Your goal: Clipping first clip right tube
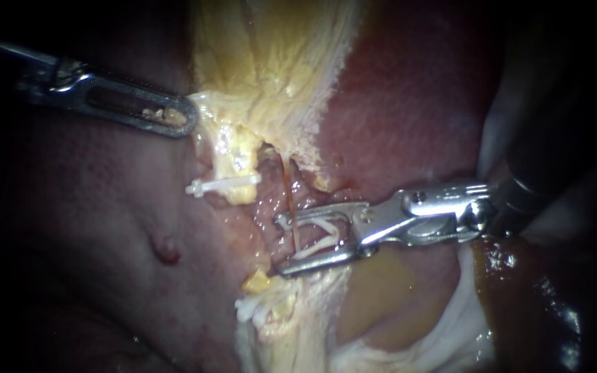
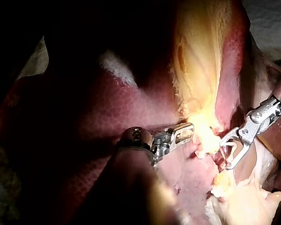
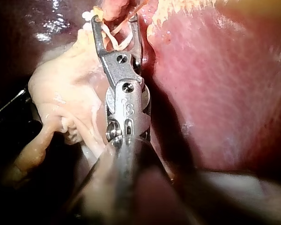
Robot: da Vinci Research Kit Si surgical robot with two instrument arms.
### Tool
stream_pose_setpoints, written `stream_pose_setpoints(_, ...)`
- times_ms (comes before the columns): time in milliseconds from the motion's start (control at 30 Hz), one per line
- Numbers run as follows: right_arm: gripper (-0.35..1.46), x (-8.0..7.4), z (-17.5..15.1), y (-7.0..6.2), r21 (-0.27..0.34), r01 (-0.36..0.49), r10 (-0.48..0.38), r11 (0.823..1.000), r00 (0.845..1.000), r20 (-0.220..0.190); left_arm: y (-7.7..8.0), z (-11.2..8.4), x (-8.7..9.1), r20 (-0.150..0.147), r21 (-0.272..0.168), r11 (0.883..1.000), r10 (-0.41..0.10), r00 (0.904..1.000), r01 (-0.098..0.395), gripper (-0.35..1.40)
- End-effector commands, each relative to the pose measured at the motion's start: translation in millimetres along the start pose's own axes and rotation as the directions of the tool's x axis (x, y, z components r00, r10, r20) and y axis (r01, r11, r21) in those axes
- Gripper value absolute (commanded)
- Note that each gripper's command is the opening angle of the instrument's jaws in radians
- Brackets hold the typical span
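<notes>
Two jaws of the right instrument (image 1: 281, 246) stand wide, carrying an open white clip (image 1: 326, 235). The thin right tube (image 1: 289, 195) runs between them, crosswise to the jaws, so closing likely needs no further reach.

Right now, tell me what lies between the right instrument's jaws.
A white clip held by both jaws, with a thin reddish tube crossing between them; clearest in the endoscope view.

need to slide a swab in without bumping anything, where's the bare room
Free: bare liver below the left instrument, and liver above the right instrument. Crowded: the middle, where its jaws hold an open clip around the thin tube, near a placed clip.
</notes>
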Motion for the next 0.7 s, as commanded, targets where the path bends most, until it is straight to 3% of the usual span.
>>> stream_pose_setpoints(33, 0.39, -0.1, 0.2, -0.1, 0.002, -0.001, 0.001, 1.000, 1.000, 0.001, 0.0, 0.0, 0.0, 0.000, 0.000, 1.000, 0.000, 1.0000, 0.000, -0.35)
stream_pose_setpoints(700, 0.39, -0.7, 1.7, -0.9, 0.044, -0.019, 0.019, 0.999, 1.000, 0.003, 0.0, 0.1, 0.0, 0.000, 0.000, 1.000, 0.000, 1.0000, 0.000, -0.35)
